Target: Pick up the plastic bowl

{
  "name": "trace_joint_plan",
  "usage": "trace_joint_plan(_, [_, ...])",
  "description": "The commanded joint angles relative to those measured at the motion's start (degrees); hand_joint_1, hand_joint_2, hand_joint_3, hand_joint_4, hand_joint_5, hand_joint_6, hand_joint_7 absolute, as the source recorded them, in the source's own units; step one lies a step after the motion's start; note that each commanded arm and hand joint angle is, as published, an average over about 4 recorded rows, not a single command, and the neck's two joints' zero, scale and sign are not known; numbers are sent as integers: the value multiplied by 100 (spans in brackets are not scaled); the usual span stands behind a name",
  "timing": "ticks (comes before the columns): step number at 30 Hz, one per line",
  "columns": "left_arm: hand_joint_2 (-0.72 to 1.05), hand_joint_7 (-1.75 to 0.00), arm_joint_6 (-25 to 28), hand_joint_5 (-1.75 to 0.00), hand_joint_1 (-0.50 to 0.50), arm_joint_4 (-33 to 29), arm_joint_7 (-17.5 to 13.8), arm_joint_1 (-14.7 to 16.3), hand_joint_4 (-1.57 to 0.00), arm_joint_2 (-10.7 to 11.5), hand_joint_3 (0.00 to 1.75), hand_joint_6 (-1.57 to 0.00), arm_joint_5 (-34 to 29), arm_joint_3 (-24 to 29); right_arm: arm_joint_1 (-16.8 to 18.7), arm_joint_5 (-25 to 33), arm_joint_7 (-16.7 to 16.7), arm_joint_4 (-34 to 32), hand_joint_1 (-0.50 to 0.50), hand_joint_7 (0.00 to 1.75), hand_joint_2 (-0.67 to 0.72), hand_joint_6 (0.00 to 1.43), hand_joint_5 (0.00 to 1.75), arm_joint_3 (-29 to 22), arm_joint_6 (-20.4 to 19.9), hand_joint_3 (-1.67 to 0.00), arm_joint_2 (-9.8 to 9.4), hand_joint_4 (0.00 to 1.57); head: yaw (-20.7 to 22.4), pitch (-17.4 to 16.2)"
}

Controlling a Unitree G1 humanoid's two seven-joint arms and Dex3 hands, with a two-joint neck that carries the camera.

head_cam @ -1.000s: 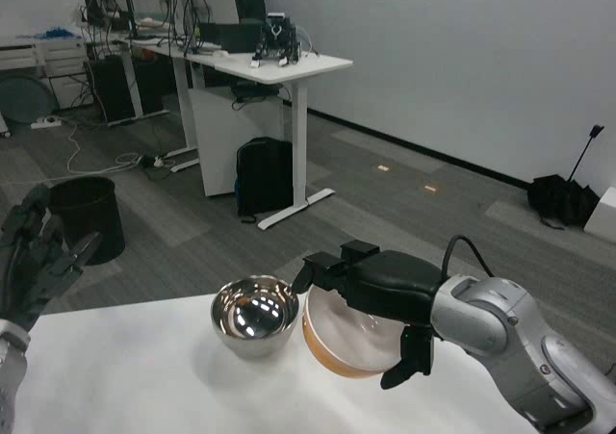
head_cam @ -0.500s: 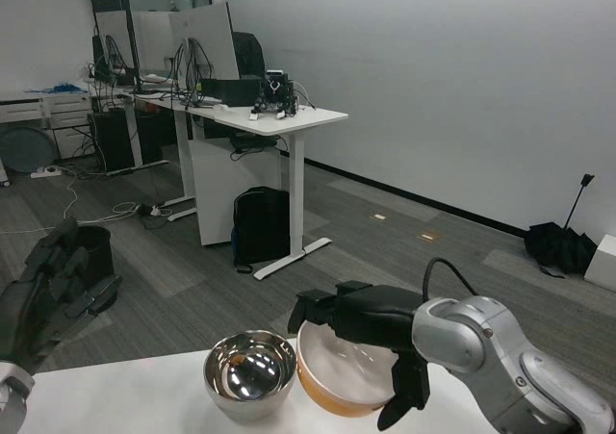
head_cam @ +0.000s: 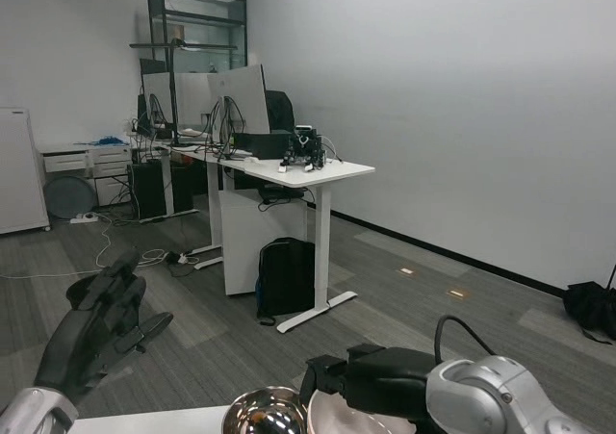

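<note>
The plastic bowl (head_cam: 337, 424) sits at the bottom edge of the view, just right of the steel bowl (head_cam: 265, 415), and only its rim shows. The right hand (head_cam: 371, 381) lies over the plastic bowl's rim, though I cannot tell whether its fingers grip it. Well left of the steel bowl, the left hand (head_cam: 96, 333) hangs in the air with fingers apart, holding nothing.

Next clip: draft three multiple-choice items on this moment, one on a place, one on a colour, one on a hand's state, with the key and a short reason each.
1. Where does the metal bowl show?
A. Bottom edge, left of the right hand
B. On the far desk
C. On the floor

2. What colour is the backpack under the far desk?
A. Red
B. Black
C. White

3. How is the left hand?
A. Holding a cup
B. Pressed flat on the table
C. Raised, holding nothing

Key: 1 A, it sits beside the right hand; 2 B, it is dark black; 3 C, its fingers are apart in the air.
</note>
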Motion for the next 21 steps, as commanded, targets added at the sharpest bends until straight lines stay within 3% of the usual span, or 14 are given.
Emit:
trace_joint_plan(1, [87, -7, -31, 0, -50, -61, -16, 14, 0, 60, 9, -8, -66, -30, -268, -87, 50, -30, -42, 112, -60, 126, 145, 99, -5, -143, -85, 114, -10, -24])
trace_joint_plan(10, [87, -7, -31, 0, -50, -140, -16, 63, 0, 69, 9, -8, -84, -43, -431, -192, 85, -30, -42, 112, -60, 126, 145, 108, -5, -143, -142, 111, -97, -118])
trace_joint_plan(21, [87, -7, -31, 0, -50, -256, -25, 148, 0, 99, 9, -8, -163, -47, -424, -331, 124, -30, -43, 112, -60, 126, 145, -53, -5, -143, -153, 111, -209, -784])
